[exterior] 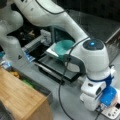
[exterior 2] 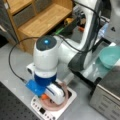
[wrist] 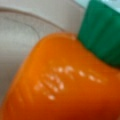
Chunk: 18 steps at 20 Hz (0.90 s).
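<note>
Where the wrist view fills with orange, a toy carrot (wrist: pixel 60 82) with a green top (wrist: pixel 102 32) lies just under the camera, in a pale bowl (wrist: pixel 20 40). In a front view the hand (exterior 2: pixel 46 97) is down in that bowl (exterior 2: pixel 64 100), on a white toy stove on the bench — whether its fingers are apart or together I cannot tell. Any grip should go slow and centred. Farther off: a teal bowl (exterior 2: pixel 110 56), a wooden shelf (exterior 2: pixel 37 22).
</note>
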### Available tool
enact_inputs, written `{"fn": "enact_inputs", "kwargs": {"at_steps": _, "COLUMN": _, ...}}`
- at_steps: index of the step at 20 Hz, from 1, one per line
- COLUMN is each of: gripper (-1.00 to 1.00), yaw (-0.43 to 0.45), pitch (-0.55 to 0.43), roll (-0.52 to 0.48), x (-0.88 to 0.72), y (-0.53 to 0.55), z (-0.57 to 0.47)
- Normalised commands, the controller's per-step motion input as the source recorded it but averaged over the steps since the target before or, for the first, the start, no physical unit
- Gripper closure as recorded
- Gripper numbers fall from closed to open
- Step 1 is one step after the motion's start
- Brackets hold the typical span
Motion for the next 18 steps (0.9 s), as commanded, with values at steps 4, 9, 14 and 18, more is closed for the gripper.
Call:
{"fn": "enact_inputs", "kwargs": {"at_steps": 4, "gripper": -1.0, "yaw": -0.022, "pitch": 0.135, "roll": -0.354, "x": 0.08, "y": 0.15, "z": 0.14}}
{"fn": "enact_inputs", "kwargs": {"at_steps": 9, "gripper": -1.0, "yaw": -0.025, "pitch": 0.147, "roll": -0.383, "x": 0.02, "y": 0.14, "z": 0.12}}
{"fn": "enact_inputs", "kwargs": {"at_steps": 14, "gripper": -1.0, "yaw": -0.023, "pitch": 0.116, "roll": -0.386, "x": 0.01, "y": 0.17, "z": 0.04}}
{"fn": "enact_inputs", "kwargs": {"at_steps": 18, "gripper": -1.0, "yaw": -0.008, "pitch": 0.099, "roll": -0.383, "x": 0.02, "y": 0.17, "z": 0.03}}
